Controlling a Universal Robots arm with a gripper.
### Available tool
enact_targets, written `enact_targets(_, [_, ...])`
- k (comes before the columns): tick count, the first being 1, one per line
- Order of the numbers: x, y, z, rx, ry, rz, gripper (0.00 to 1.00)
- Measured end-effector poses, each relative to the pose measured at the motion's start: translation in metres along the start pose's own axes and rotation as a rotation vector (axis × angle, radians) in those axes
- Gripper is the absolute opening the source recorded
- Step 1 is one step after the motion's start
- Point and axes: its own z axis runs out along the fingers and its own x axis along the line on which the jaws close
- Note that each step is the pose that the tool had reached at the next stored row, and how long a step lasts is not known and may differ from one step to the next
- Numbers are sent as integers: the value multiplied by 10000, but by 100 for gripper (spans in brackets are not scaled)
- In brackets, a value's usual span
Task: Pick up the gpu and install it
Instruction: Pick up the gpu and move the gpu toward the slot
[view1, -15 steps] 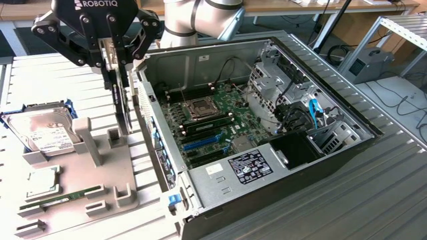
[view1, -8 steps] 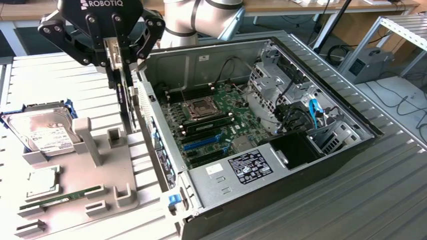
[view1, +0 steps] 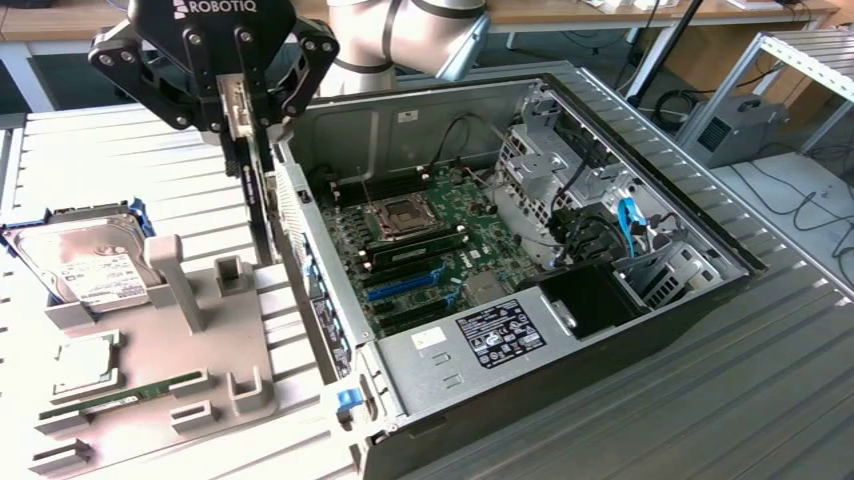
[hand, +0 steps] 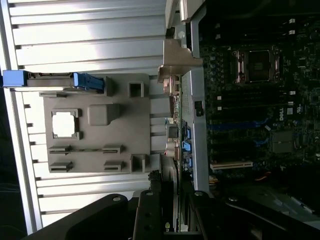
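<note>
Biggest thing first: the slatted metal table (view1: 747, 390) carries everything. On it lies the open computer case (view1: 701, 225), side panel off, with the green motherboard (view1: 441, 235) facing up. At the far left, the gripper (view1: 247, 128) hangs over the case's left wall.

Look at the fingers (hand: 150, 215): they are drawn in to a narrow gap and clamped on the gpu (view1: 258, 200). It's the dark, slim card, held by its top edge. It hangs upright and edge-on, straight down from the grip. It sits just beside the case's left wall, between that wall and the grey holder (view1: 247, 375) on the left.

From the wrist view the card (hand: 184, 105) runs away from the fingers, with its pale metal bracket (hand: 177, 60) at the far end, by the case's edge. The motherboard lies to one side of it and the grey holder (hand: 145, 125) to the other.

On to the smaller pieces. At the holder's far left the silver hard drive (view1: 80, 265) leans in its blue frame. Nearer is a square processor chip (view1: 87, 360). Nearer again is the thin green memory stick (view1: 127, 392), lying in its slot.
</note>
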Motion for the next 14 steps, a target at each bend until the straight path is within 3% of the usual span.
enact_targets(14, [-102,8,3,-1,0,0,26])
